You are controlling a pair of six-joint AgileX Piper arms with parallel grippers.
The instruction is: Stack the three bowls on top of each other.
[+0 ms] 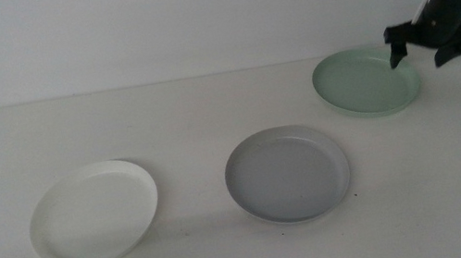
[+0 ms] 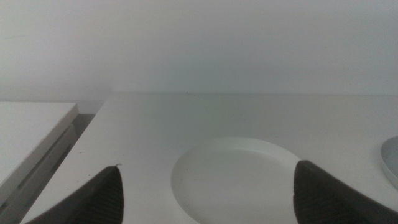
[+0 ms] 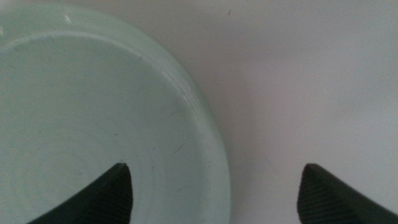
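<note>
mint bowl (image 1: 365, 81) rim between wide-spread jaws of angled-down right pincer (image 1: 416, 52)

The three bowls lie well apart on the table (image 1: 180, 109), with bare gaps between white (image 1: 94, 213), grey (image 1: 287, 174) and green (image 1: 366, 80). The right gripper (image 1: 415, 51) straddles the green bowl's far-right rim, jaws spread wide. The left gripper (image 2: 205, 199) is held high at the near-left corner, jaws apart, nothing between it and the white bowl.

Smooth, matt surfaces throughout.
Between the right jaws, faint scratches are shown on the mint green bowl (image 3: 93, 124); the table (image 1: 209, 114) appears matt white.
</note>
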